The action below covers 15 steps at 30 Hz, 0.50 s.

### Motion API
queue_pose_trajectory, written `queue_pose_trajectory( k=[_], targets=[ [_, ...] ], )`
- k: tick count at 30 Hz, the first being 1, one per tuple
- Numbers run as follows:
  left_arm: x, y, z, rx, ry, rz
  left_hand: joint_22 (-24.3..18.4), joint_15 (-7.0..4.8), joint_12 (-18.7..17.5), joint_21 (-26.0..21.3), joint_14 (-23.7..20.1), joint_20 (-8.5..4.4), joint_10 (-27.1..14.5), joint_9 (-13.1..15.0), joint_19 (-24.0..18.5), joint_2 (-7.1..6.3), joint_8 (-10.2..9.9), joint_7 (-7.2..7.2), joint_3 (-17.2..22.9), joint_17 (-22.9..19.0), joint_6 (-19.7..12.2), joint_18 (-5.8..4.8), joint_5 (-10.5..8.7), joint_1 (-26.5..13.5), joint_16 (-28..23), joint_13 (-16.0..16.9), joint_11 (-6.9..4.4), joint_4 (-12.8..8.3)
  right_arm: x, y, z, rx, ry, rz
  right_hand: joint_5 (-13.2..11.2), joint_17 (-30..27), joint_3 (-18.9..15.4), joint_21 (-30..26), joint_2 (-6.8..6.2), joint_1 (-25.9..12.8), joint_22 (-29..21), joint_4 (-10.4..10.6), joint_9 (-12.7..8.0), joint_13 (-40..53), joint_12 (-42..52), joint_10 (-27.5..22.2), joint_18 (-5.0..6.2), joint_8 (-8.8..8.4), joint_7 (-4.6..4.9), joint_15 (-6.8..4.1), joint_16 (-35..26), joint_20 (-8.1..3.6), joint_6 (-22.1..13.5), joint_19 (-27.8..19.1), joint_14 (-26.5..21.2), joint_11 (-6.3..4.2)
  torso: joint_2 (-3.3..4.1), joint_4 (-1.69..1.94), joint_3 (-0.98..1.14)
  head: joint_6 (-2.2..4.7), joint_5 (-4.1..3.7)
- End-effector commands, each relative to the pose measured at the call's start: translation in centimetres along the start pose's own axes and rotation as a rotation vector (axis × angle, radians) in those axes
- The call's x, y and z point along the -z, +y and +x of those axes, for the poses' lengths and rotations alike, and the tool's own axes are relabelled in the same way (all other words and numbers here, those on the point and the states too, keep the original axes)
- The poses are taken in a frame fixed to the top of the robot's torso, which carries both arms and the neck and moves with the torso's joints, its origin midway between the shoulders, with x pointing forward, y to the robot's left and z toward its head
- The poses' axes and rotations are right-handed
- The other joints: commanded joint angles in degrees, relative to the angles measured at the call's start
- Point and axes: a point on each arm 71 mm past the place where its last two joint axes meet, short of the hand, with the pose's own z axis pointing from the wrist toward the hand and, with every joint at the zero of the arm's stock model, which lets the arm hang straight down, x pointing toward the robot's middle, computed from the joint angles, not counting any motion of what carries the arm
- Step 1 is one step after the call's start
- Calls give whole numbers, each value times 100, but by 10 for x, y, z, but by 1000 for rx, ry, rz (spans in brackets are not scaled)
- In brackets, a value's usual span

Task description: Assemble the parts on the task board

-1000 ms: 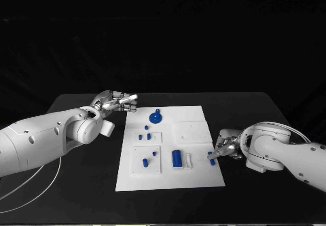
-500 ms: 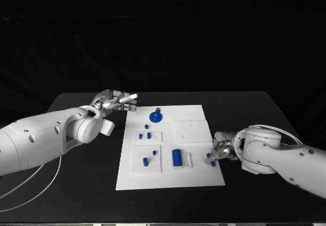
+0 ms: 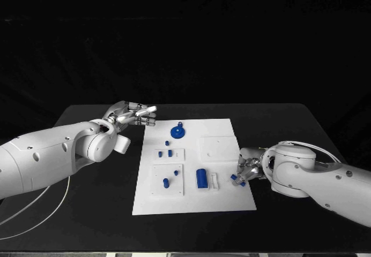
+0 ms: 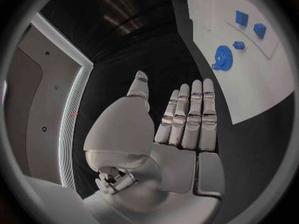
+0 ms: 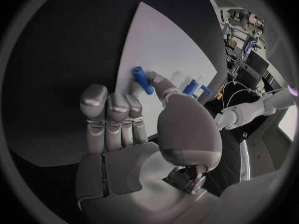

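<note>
I can read no writing, brand or label on anything here. The white task board [image 3: 195,201] lies in the middle of the black tabletop [image 3: 93,214].

My right hand [image 3: 246,168] sits over the board's edge at about four o'clock from its centre, the arm bent in from the right. Its thumb and a fingertip pinch a small blue peg [image 5: 142,80], which stands tilted above the board in the right wrist view; the other fingers [image 5: 114,117] lie side by side, curled. In the head view the peg [image 3: 238,180] shows just beneath the hand.

My left hand [image 3: 131,115] hovers off the board's far corner at about eleven o'clock, holding nothing. In the left wrist view its fingers [image 4: 187,117] are straight and close together, the thumb [image 4: 138,87] standing apart.

On the board, a blue gear [image 3: 178,133] sits at twelve o'clock, two short blue pieces [image 3: 165,154] stand in a small plate at ten, a blue cylinder [image 3: 201,178] lies near five o'clock, and a further blue piece [image 3: 165,183] sits at seven.
</note>
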Motion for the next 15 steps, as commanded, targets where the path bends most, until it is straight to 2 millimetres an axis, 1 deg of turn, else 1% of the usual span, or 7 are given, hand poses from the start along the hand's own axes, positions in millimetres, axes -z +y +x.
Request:
queue_pose_trajectory(
  k=[1, 2, 6, 8, 10, 13, 15],
  targets=[
    [0, -1, 2, 0, 15, 6, 0, -5, -3, 21, 27, -26, -19, 0, -13, 7, 3, -8, 1, 7, -13, -64, 2, 14, -9, 3, -5, 0, -6, -12, 22, -20, 46, 86, 297, 4, 1329, 39, 268, -40, 580, -1131, -4518, -9, 1, -20, 19, 30, 56, 27, -30, 31, 9, 292, -7, -27, 1, 3, 5, -7, 26],
    [0, -1, 1, 0, 15, 6, 0, -5, -3, 21, 27, -26, -19, 0, -13, 7, 3, -8, 1, 7, -13, -64, 2, 14, -9, 3, -5, 0, -6, -11, 22, -47, 44, 84, 404, 0, 1421, 55, 279, -94, 582, -1147, -4514, -10, 3, -16, 21, 32, 53, 23, -37, 28, 21, 292, -9, -31, 1, 4, 5, -8, 27],
    [1, -1, 1, -1, 15, 4, 0, -5, -3, 21, 27, -26, -19, 0, -13, 7, 3, -8, 1, 7, -13, -64, 2, 14, -9, 3, -5, 0, -5, -9, 22, -154, 42, 72, 614, -3, 1638, 94, 285, -227, 581, -1163, -4512, -18, 9, -1, 30, 30, 45, 16, -47, 21, 41, 279, -5, -38, -2, 3, 4, -3, 44],
    [1, -1, 1, -1, 15, 3, 0, -5, -3, 21, 27, -26, -19, 0, -13, 7, 3, -8, 1, 7, -13, -64, 2, 14, -9, 3, -5, 0, -4, -7, 22, -208, 43, 62, 624, -5, 1657, 98, 290, -261, 578, -1150, -4515, -23, 9, 4, 32, 33, 37, 14, -49, 21, 72, 275, -3, -40, -2, 2, 2, -4, 52],
    [1, -1, 1, -2, 16, 3, 0, -5, -3, 21, 27, -26, -19, 0, -13, 7, 3, -8, 1, 7, -13, -64, 2, 14, -9, 3, -5, 0, -3, -5, 22, -253, 44, 52, 622, -11, 1642, 96, 288, -275, 575, -1143, -4519, -26, 6, 5, 33, 32, 32, 13, -55, 21, 81, 274, -5, -43, -1, 1, 1, -6, 57],
    [1, -1, 1, -2, 16, 2, 0, -5, -3, 21, 27, -26, -19, 0, -13, 7, 3, -8, 1, 7, -13, -64, 2, 14, -9, 3, -5, 0, -1, 0, 20, -317, 44, 32, 566, -15, 1417, 88, 304, -297, 566, -1096, -4533, -26, 20, 20, 31, 32, 14, 9, -57, 19, 117, 274, 4, -53, 1, 0, 0, -9, 62],
    [1, 0, 1, -2, 16, 1, 0, -5, -3, 21, 27, -26, -19, 0, -13, 7, 3, -8, 1, 7, -13, -64, 2, 14, -9, 3, -5, 0, 0, 3, 18, -352, 43, 16, 586, -23, 1256, 83, 321, -285, 563, -1069, -4538, -29, 19, 21, 28, 31, 8, 4, -64, 16, 139, 278, 5, -61, 1, 1, -1, -9, 65]
  ],
)
